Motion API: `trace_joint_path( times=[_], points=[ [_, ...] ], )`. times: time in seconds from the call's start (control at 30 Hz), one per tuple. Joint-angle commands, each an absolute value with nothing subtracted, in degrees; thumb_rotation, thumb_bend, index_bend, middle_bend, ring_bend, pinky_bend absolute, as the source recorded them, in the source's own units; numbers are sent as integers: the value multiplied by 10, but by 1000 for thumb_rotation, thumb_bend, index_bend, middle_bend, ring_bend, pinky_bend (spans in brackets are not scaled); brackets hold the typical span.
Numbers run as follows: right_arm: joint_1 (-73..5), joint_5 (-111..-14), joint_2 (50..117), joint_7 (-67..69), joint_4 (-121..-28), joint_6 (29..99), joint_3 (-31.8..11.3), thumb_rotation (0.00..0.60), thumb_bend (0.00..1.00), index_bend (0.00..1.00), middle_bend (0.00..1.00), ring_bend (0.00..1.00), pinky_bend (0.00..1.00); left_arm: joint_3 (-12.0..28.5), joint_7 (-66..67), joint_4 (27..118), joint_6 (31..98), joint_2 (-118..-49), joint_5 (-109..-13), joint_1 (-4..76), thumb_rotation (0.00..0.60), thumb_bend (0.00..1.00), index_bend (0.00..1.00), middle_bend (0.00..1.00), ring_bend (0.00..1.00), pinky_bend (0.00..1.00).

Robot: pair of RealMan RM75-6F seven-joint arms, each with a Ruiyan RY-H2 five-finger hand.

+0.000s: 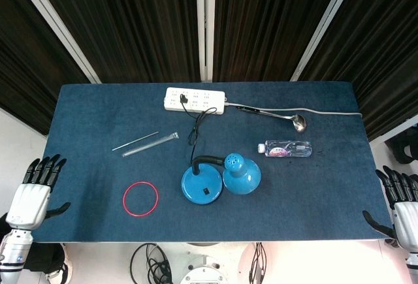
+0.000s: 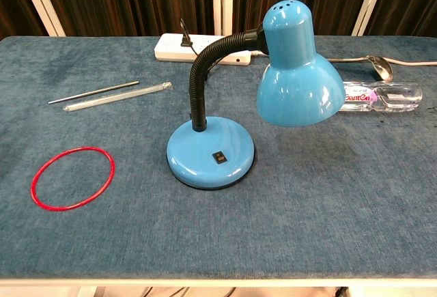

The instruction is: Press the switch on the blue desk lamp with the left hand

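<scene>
Against dark curtains, the head view shows the blue table [image 1: 98,114] with the left hand [image 1: 32,196] empty, fingers spread, well off the lamp [image 1: 219,178], while the chest view shows its small switch [image 2: 220,157] low on the base, where a clumsy reach could catch the ring [image 2: 72,177] or shove the lamp.

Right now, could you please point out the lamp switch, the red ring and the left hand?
lamp switch [image 2: 220,157], chest view, black rocker.
red ring [image 2: 41,174], chest view, left rim.
left hand [image 1: 31,196], head view, back of hand.
</scene>
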State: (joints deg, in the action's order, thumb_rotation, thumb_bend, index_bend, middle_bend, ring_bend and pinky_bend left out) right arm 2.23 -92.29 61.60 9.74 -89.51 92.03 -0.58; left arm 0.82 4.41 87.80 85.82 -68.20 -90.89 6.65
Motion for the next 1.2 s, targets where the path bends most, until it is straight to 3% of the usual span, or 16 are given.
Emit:
trace_joint_path(
  times=[0.03, 0.47, 0.53, 0.57, 0.6, 0.63, 0.67, 0.7, 0.73, 0.8, 1.0, 1.2],
  points=[
    [22, -924, 614, 96, -898, 921, -7, 600, 173, 0, 0, 0, 0, 9, 42, 878, 864, -682, -912, 66, 600, 21, 45, 0, 0, 0],
    [22, -920, 616, 97, -899, 921, -7, 600, 173, 0, 0, 0, 0, -10, 49, 876, 857, -690, -939, 70, 600, 23, 45, 0, 0, 3],
    [21, -920, 615, 97, -900, 920, -8, 600, 173, 0, 0, 0, 0, -14, 54, 873, 859, -697, -954, 73, 600, 34, 45, 26, 23, 82],
    [20, -920, 614, 96, -901, 919, -8, 600, 173, 0, 0, 0, 0, -16, 52, 871, 862, -704, -967, 76, 600, 47, 45, 57, 60, 155],
    [19, -921, 614, 95, -902, 918, -8, 600, 173, 0, 0, 0, 0, -19, 50, 867, 865, -711, -980, 79, 600, 82, 49, 148, 168, 324],
    [19, -922, 614, 94, -904, 917, -7, 600, 174, 0, 0, 0, 0, -25, 49, 862, 863, -720, -998, 85, 600, 125, 61, 263, 297, 469],
    [18, -922, 614, 92, -905, 916, -7, 600, 174, 0, 0, 0, 0, -30, 48, 859, 857, -725, -1012, 91, 600, 156, 72, 351, 387, 548],
    [18, -923, 614, 91, -905, 915, -6, 600, 174, 0, 0, 0, 0, -37, 49, 858, 846, -730, -1023, 98, 600, 211, 96, 514, 538, 661],
    [18, -923, 615, 90, -906, 915, -6, 600, 173, 0, 0, 0, 0, -46, 49, 860, 827, -736, -1036, 109, 600, 256, 115, 629, 640, 732],
    [19, -922, 615, 90, -906, 917, -6, 600, 173, 0, 0, 0, 0, -55, 55, 864, 802, -750, -1055, 126, 600, 322, 145, 748, 746, 811],
    [24, -917, 615, 93, -903, 921, -6, 600, 174, 0, 0, 0, 0, -66, 93, 886, 719, -803, -1098, 182, 600, 364, 167, 795, 789, 844],
    [26, -909, 615, 104, -900, 921, -7, 600, 173, 0, 0, 0, 0, -41, 138, 931, 631, -832, -1074, 235, 600, 426, 121, 812, 801, 843]
  ],
)
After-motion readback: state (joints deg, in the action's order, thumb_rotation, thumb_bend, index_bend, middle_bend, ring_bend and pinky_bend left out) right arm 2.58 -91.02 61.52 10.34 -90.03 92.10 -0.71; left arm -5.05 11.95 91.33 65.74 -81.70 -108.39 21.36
